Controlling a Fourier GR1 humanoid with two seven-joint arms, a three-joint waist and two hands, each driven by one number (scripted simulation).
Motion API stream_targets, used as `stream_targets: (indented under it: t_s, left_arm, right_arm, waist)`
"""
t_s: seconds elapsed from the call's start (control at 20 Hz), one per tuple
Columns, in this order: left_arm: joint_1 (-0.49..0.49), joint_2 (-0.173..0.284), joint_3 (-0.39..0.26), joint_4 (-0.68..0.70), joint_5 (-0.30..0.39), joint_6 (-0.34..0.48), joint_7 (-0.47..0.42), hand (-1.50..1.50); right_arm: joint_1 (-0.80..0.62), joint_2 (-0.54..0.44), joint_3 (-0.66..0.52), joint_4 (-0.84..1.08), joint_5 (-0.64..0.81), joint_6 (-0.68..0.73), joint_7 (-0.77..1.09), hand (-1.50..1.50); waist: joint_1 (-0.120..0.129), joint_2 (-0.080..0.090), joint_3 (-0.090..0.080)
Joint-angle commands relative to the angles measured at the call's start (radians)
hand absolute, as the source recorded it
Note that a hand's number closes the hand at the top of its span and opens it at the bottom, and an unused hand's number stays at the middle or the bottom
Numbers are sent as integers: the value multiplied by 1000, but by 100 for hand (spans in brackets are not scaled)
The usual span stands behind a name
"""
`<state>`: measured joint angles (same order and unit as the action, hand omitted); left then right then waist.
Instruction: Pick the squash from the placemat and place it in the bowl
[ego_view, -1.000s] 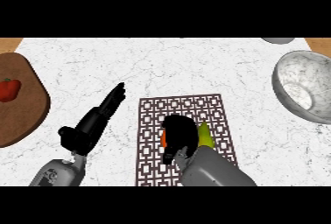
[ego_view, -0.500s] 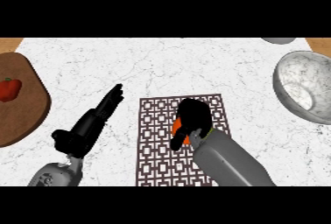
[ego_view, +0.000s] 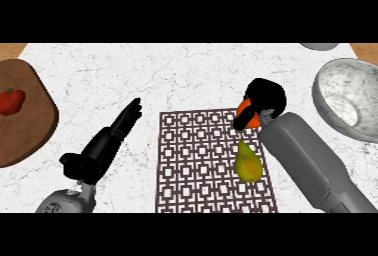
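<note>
One desk (ego_view: 184, 70), white marbled top, carrying all items below.
One brown board (ego_view: 29, 130), rounded, at the desk's left edge.
One placemat (ego_view: 199, 165), dark lattice pattern, at lower centre.
One bowl (ego_view: 328, 95), grey speckled, at the right edge, well apart from the placemat; nothing shows inside it.
One left robot hand (ego_view: 111, 140), black, fingers straight and together, pointing up and right, just left of the placemat, holding nothing.
One right robot hand (ego_view: 264, 97), black, above the placemat's upper right corner, fingers curled and clamped on an orange item (ego_view: 251, 119); whether it is lifted off the desk cannot be told.
One pear (ego_view: 249, 162), yellow-green, pear-shaped, lying on the right side of the placemat just beside the right forearm, below the right robot hand and not touched by its fingers.
One red pepper (ego_view: 10, 101), on the board's upper part.
One grey dish (ego_view: 321, 46), only its edge showing at the top right.
</note>
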<state>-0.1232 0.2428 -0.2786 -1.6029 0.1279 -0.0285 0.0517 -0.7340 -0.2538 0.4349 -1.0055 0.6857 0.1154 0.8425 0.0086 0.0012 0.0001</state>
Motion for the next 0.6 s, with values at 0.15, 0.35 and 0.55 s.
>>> stream_targets:
  t_s: [0.15, 0.35, 0.55]
  left_arm:
    - [17, -8, 16, 20, -5, -7, -11, 0]
    - [-4, -9, 33, 45, 0, -15, -35, 0]
    - [19, -23, 11, 32, -17, -13, -32, 0]
  right_arm:
    - [-59, -108, -23, -105, 149, -69, 99, 150]
    - [-136, -108, -70, -222, 220, -193, 171, 150]
    - [-126, -126, -166, -278, 224, -285, 166, 150]
  waist:
    - [-16, -6, -1]
    - [-22, -9, -1]
    - [-15, -6, 0]
